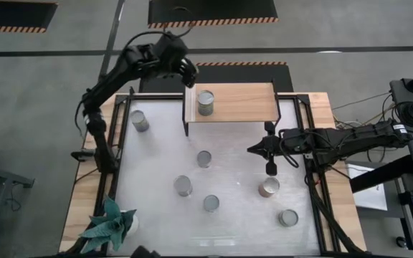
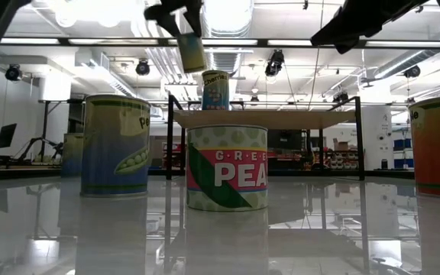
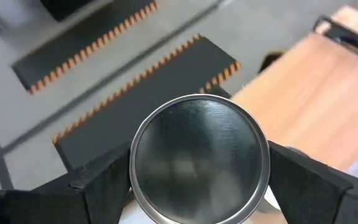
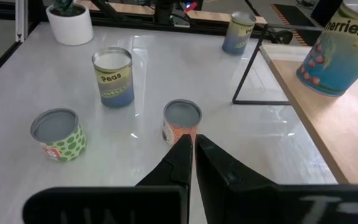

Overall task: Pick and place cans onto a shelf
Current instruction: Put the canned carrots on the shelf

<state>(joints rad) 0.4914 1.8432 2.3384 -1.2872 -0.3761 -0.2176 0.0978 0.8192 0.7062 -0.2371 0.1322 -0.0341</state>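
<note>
My left gripper (image 1: pixel 186 72) is shut on a can (image 2: pixel 192 50) in the air over the shelf's far left corner; in the left wrist view its silvery top (image 3: pixel 201 158) shows between my fingers. The shelf (image 1: pixel 242 107), a light-wood board on black legs, carries one can (image 1: pixel 206 102) standing upright on its base. Several more cans stand upright on the white table, among them one by the left edge (image 1: pixel 140 120) and one at the middle (image 1: pixel 204 158). My right gripper (image 1: pixel 252 149) hovers shut to the right of the middle can, holding nothing. My left gripper pinches the can by its side wall (image 3: pixel 135 186), close below the top rim, one finger (image 3: pixel 98 186) on each side. The fingers slant down from the far left. The can hangs tilted below them (image 2: pixel 193 57), lifted clear, higher than the shelf board.
Cans stand at the near middle (image 1: pixel 183 186), (image 1: pixel 211 203) and near right (image 1: pixel 268 188), (image 1: pixel 288 217). A teal spiky plant (image 1: pixel 110 226) sits at the near left corner. The shelf's board to the right of its can is bare wood (image 1: pixel 253 100).
</note>
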